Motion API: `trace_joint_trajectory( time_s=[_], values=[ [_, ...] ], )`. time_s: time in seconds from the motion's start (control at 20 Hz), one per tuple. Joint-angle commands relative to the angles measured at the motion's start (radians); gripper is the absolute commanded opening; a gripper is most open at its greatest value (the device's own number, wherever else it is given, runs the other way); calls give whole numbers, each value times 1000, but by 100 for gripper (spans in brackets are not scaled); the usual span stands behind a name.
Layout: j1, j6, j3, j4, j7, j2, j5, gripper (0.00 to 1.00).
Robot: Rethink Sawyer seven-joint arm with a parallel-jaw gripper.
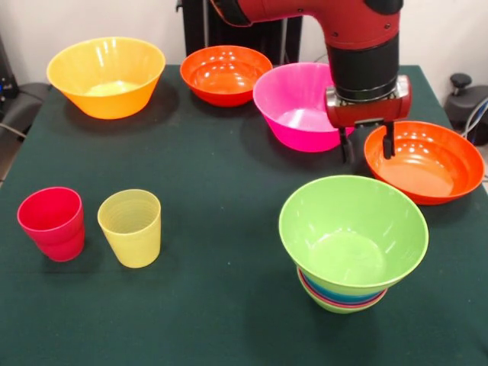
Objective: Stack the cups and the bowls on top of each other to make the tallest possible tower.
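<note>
The tower (347,293) of nested bowls stands at the front right, a large light-green bowl (352,232) on top and coloured rims banded below. My gripper (367,145) hangs open and empty between the pink bowl (299,105) and the orange bowl (425,161) at the right, its fingertips close to that orange bowl's left rim. A second orange bowl (226,73) and a yellow-orange bowl (107,75) sit at the back. The red cup (52,223) and the yellow cup (130,227) stand upright side by side at the front left.
The dark green table (213,191) carries everything. The robot's pedestal (236,30) stands behind the back edge. Dark equipment (467,103) sits off the table's right side.
</note>
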Motion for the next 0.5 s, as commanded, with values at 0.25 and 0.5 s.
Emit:
trace_joint_trajectory(
  time_s=[0.25, 0.5],
  values=[
    [56, -81, -1, -17, 181, 71, 7, 100],
    [59, -101, 2, -26, 181, 96, -6, 100]
  ],
)
